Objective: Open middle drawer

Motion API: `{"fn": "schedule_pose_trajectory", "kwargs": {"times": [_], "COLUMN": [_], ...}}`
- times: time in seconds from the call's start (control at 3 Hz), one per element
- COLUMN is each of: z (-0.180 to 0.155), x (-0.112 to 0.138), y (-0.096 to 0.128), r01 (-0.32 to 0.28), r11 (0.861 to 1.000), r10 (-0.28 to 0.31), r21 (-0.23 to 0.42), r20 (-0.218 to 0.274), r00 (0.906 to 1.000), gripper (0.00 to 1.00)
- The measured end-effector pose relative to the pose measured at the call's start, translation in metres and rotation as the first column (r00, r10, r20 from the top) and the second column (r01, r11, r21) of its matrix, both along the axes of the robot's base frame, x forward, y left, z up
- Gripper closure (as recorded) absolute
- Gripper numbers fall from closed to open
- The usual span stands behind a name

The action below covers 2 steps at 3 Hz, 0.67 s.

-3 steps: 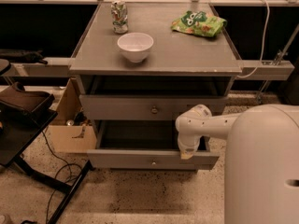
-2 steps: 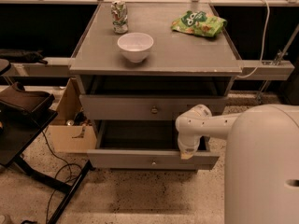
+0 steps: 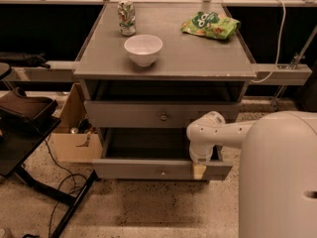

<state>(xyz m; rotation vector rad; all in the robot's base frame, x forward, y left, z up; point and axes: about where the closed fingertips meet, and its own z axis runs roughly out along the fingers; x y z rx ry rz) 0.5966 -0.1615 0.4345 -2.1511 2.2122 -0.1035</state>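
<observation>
The middle drawer [image 3: 148, 169] is a shallow grey drawer with a small round knob [image 3: 162, 172] at its centre. It stands pulled out from the cabinet, and its dark inside shows behind the front panel. My gripper [image 3: 199, 170] hangs from the white arm [image 3: 213, 130] and points down onto the top edge of this drawer's front panel, right of the knob. The taller-fronted grey drawer [image 3: 163, 114] above it is partly open. The lowest drawer is hidden under the pulled-out one.
On the cabinet top [image 3: 198, 53] stand a white bowl [image 3: 143, 48], a can [image 3: 127, 17] and a green snack bag [image 3: 210, 25]. A cardboard box [image 3: 74, 133] and a dark chair [image 3: 25, 118] are at the left. My white base [image 3: 277, 177] fills the right foreground.
</observation>
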Motion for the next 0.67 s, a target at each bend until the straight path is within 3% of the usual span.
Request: {"fn": "schedule_pose_trajectory", "kwargs": {"times": [0.33,0.67], "z": [0.0,-0.0032], "x": [0.0,0.0004], "y": [0.0,-0.0002], "r01": [0.0,0.004], "r11": [1.0,1.0], "r10": [0.0,-0.004], "r21": [0.0,0.007], "r20": [0.0,-0.005], "r00": [1.0,1.0], "gripper": [0.0,0.0]}}
